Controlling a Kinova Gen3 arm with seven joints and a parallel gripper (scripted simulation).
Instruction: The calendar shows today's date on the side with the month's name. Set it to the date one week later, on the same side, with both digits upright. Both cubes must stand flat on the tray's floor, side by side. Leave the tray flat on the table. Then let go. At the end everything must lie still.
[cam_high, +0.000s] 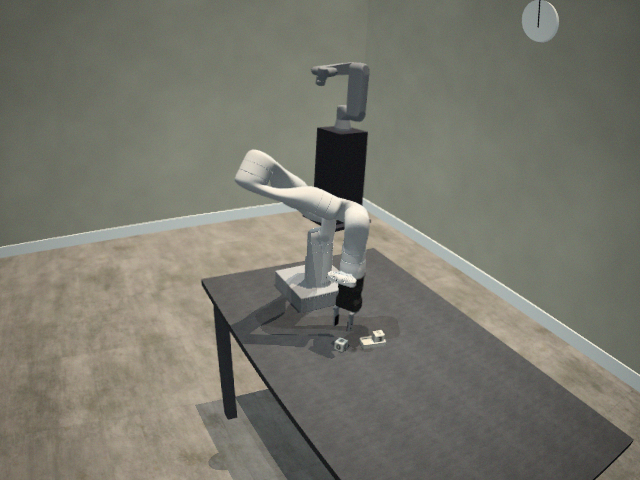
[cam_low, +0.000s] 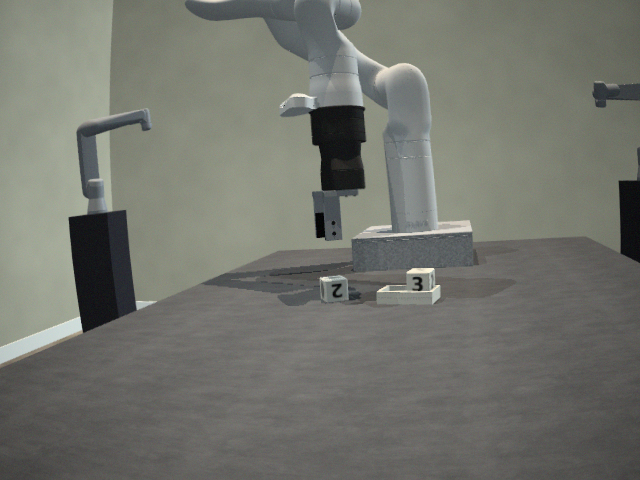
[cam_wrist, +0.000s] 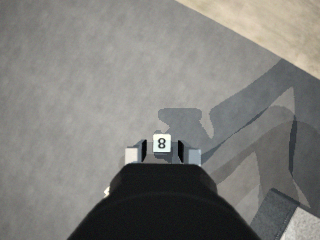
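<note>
A white cube (cam_high: 340, 345) (cam_low: 333, 289) (cam_wrist: 161, 143) rests on the table outside the tray, with 8 on top and an upside-down 2 facing the exterior camera. The cream tray (cam_high: 372, 344) (cam_low: 405, 298) lies flat beside it. The second cube (cam_high: 378, 336) (cam_low: 419, 280) sits in the tray's right part in the exterior view, showing an upright 3; the tray's left part there holds no cube. My gripper (cam_high: 343, 323) (cam_low: 326, 238) (cam_wrist: 162, 147) is open and empty, pointing down, well above the loose cube. In the wrist view that cube appears between the fingers. The month's name cannot be made out.
The arm's base block (cam_high: 305, 289) (cam_low: 413, 253) stands on the table (cam_high: 439, 392) (cam_low: 310, 387) behind the cubes. The table's long edge lies to the left in the top view. Other arms on black pedestals (cam_high: 341, 165) (cam_low: 100, 268) stand beyond the table.
</note>
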